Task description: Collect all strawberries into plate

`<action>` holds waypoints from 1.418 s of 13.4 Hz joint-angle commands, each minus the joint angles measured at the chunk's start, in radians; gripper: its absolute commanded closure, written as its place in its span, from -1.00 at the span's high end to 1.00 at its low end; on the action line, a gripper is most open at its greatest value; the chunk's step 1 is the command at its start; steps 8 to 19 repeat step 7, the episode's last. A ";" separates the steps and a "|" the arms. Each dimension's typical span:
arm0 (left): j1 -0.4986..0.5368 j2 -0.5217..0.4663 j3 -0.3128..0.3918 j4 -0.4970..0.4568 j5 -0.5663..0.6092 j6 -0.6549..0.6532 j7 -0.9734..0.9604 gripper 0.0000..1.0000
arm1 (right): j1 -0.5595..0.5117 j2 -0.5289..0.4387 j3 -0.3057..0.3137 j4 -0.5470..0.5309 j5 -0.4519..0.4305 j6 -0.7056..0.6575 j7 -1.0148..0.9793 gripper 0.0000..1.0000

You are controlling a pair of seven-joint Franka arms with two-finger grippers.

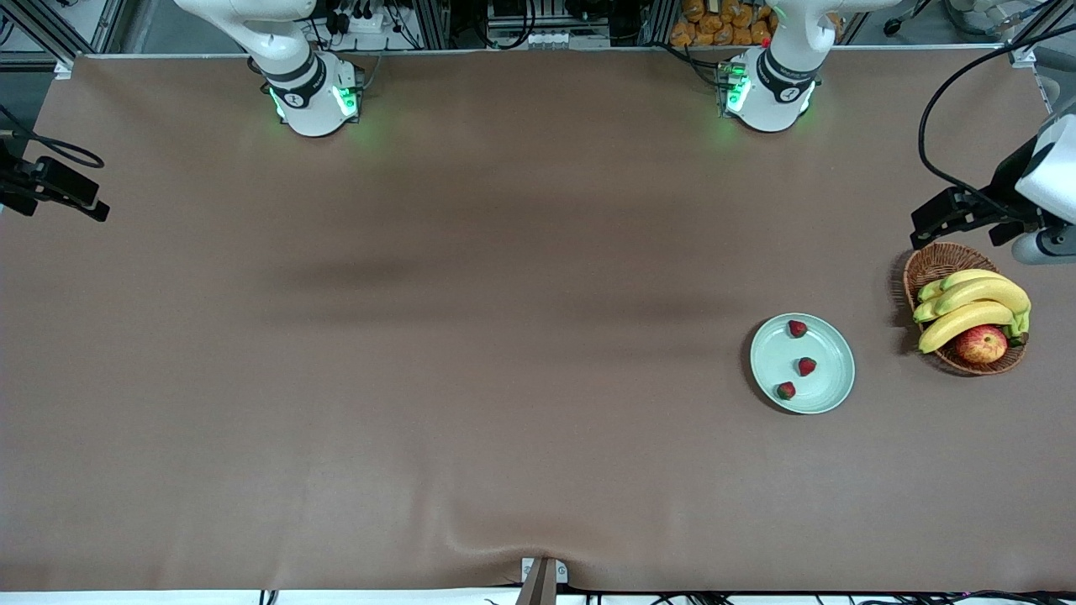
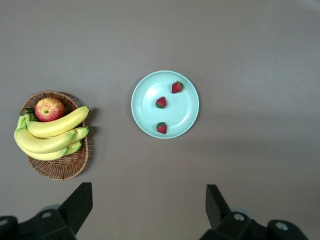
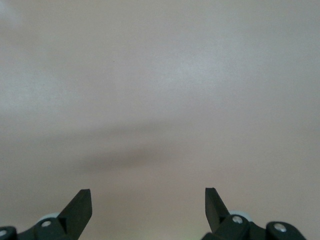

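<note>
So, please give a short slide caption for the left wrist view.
Three strawberries lie in the plate beside a fruit basket; the open left gripper hangs above.

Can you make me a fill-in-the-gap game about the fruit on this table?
1. The number of strawberries lying on the mint-green plate is ____.
2. The red-yellow apple sits in the wicker ____, beside the bananas.
3. The left gripper hangs over the bare table with its fingers ____ and nothing held.
4. The right gripper looks down on the bare ____.

Missing words: three; basket; open; table
</note>
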 commanded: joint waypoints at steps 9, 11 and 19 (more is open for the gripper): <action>-0.023 -0.051 0.015 -0.035 -0.023 -0.006 0.032 1.00 | -0.009 0.000 0.006 0.013 0.008 -0.010 0.007 1.00; -0.023 -0.051 0.015 -0.035 -0.023 -0.006 0.032 1.00 | -0.009 0.000 0.006 0.013 0.008 -0.010 0.007 1.00; -0.023 -0.051 0.015 -0.035 -0.023 -0.006 0.032 1.00 | -0.009 0.000 0.006 0.013 0.008 -0.010 0.007 1.00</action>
